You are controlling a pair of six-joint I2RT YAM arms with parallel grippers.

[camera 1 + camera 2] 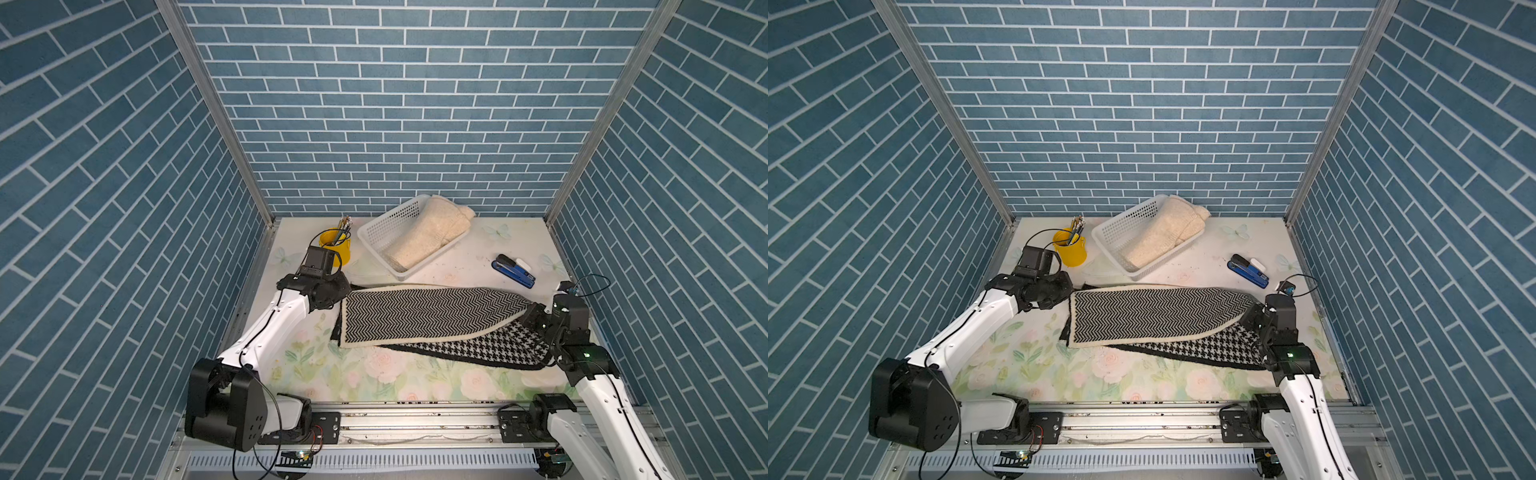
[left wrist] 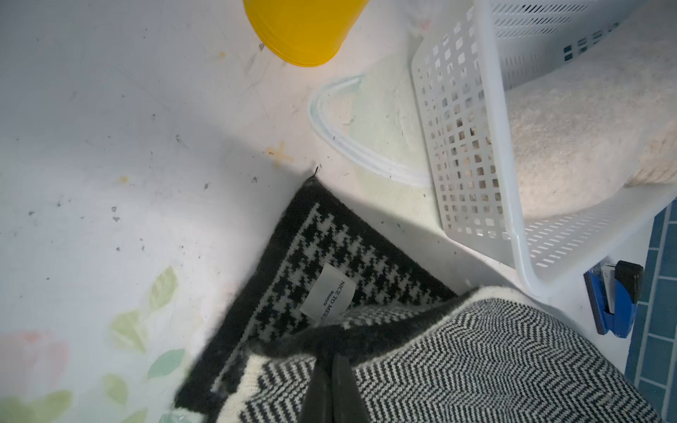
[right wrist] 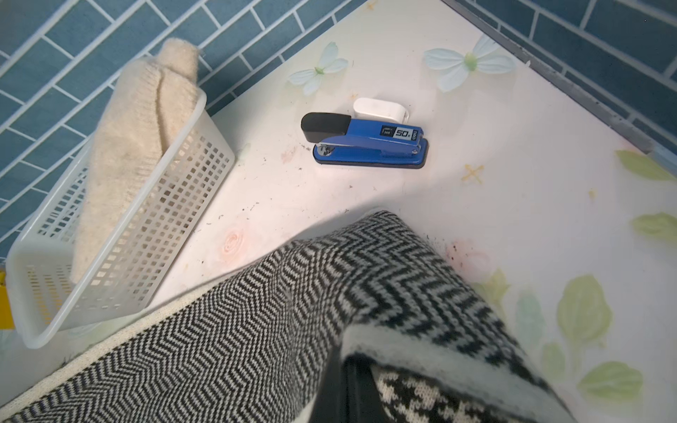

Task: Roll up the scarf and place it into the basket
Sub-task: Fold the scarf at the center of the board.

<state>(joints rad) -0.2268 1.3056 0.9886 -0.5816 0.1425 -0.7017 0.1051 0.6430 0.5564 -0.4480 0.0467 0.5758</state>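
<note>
Scarf (image 1: 428, 316): long knitted scarf in black and white with a cream border, doubled over, a herringbone face on top and a houndstooth face showing beneath.
Landmark: shallow white plastic basket (image 1: 376, 232) with perforated walls, at the back of the floral table (image 1: 374, 382).
Location of scarf: partly on the table, partly held up by both grippers, on the robot's side of the basket, its far edge close to the basket's near corner but not touching it.
Long axis: crosswise, running past the basket's near corner from one arm to the other.
Left gripper (image 2: 331, 366): jaws together, pinched on the herringbone layer at the scarf end nearer the basket; a white sewn label (image 2: 328, 293) lies just ahead on the lower layer.
Right gripper (image 3: 348, 370): jaws together, clamped on the bunched fold at the opposite end, farther from the basket.
Nearer arm: left, judged by its distance to the basket's near corner.
Basket contents: cream rolled knit (image 1: 428, 237) fills the side away from the yellow bucket (image 1: 334, 247); the bucket side is free.
Bystanders: blue stapler (image 1: 513, 271) beyond the basket's other flank, well apart from the scarf.
Progress: no roll formed; the cloth is only folded.
Assessment: rolling should run along the long axis, then carry away from the robot into the free side.
Risk: layers slipping out of line.
</note>
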